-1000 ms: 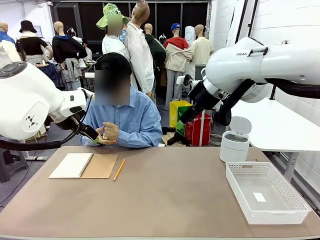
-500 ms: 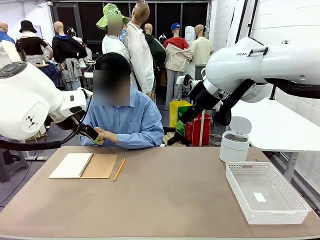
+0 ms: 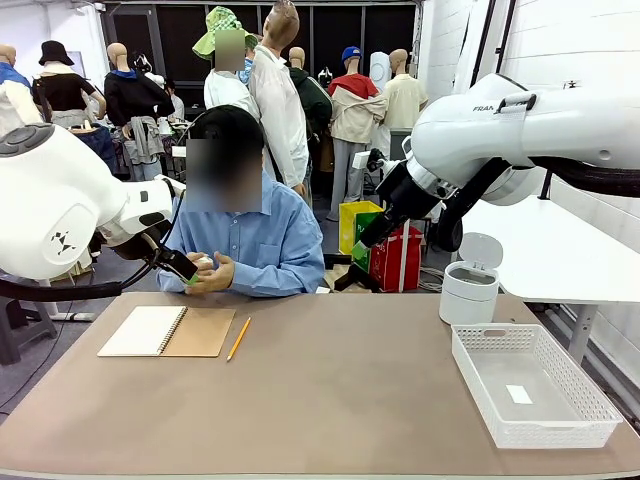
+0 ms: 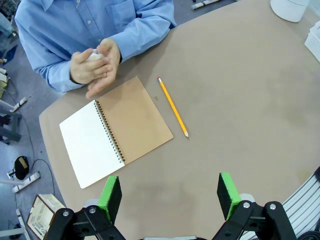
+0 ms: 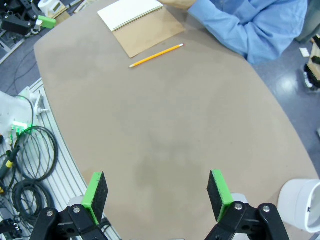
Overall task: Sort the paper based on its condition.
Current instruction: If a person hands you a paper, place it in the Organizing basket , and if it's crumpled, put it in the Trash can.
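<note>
Left gripper (image 4: pixel 170 192) and right gripper (image 5: pixel 156 192) hover, jaws apart; best to wait until the person's hands (image 4: pixel 96 67) release the seemingly wadded paper (image 4: pixel 93 54)

**Room/background: open lab space, brown work table up front**

Brown matte table top (image 3: pixel 330 400), rounded corners, faint smudges mid-surface. To the right stands a separate white table (image 3: pixel 545 250) on a pale metal leg (image 3: pixel 583 330), near a white panelled wall (image 3: pixel 585 35). Back of the room: dark glazed partition (image 3: pixel 180 25) in black frames. Floor (image 5: pixel 287 85) is glossy blue-grey and picks up reflections of overhead light. Lighting is even and diffuse. Past the far edge, a yellow bin (image 3: pixel 358 222) sits just beside a red bag (image 3: pixel 395 262). Near side: ribbed aluminium base plate (image 5: pixel 60 150), coiled black cables (image 5: pixel 30 160) at its edge. Cardboard box (image 4: pixel 42 215) on the floor.
</note>
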You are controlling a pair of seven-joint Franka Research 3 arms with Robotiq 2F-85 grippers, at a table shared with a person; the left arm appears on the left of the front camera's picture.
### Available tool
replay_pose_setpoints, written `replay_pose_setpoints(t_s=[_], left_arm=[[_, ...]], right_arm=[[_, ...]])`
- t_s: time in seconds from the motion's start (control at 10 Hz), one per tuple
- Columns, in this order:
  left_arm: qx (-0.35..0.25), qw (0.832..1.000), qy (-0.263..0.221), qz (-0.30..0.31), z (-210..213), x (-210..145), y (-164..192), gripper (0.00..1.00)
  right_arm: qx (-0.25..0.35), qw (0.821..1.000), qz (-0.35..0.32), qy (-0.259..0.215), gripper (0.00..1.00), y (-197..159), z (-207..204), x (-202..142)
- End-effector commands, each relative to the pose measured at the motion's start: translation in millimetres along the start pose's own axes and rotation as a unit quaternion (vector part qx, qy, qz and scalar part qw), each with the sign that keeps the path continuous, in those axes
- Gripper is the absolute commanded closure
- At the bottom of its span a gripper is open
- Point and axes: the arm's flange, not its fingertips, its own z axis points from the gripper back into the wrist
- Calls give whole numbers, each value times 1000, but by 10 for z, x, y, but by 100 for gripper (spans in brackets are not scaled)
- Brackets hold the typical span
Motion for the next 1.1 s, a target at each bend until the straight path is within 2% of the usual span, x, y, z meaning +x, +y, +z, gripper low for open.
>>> replay_pose_setpoints(t_s=[0.0,1.0], left_arm=[[-1,1000,3,0,0,-6,3,0],[-1,1000,3,0,0,-6,3,0]], right_arm=[[2,1000,-2,2,0,1,-6,-9],[2,1000,-2,2,0,1,-6,-9]])
